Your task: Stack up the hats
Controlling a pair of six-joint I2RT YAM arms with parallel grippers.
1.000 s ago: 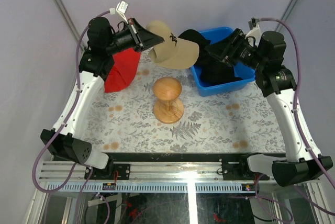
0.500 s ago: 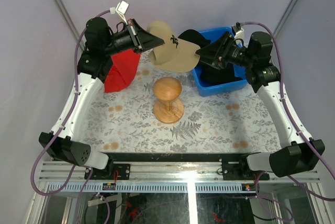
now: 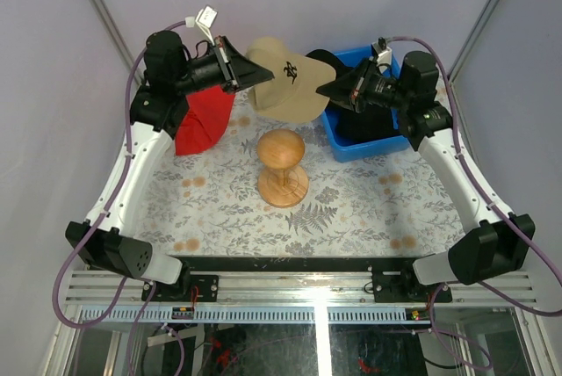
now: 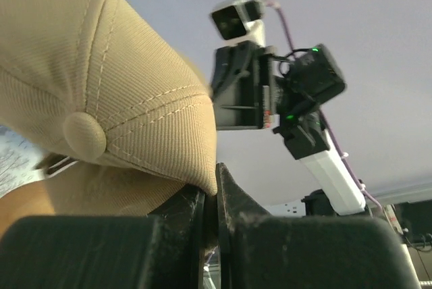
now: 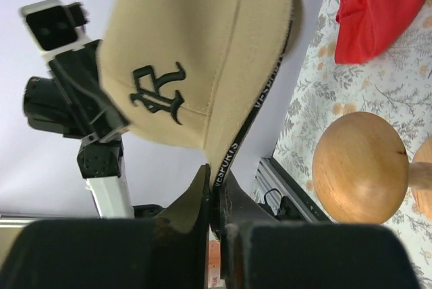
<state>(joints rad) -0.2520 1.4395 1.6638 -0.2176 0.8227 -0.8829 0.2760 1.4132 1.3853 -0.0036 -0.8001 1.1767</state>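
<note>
Tan cap (image 3: 290, 93) with dark emblem, clamped at crown by left tool (image 3: 261, 71), brim by right tool (image 3: 323, 88).

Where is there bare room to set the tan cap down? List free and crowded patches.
Free: the near tablecloth strip between the wooden stand and the arm bases; the patches nearer than the red cloth and the blue bin. Crowded: the far edge, where the left gripper and right gripper pinch the tan cap between cloth and bin.
</note>
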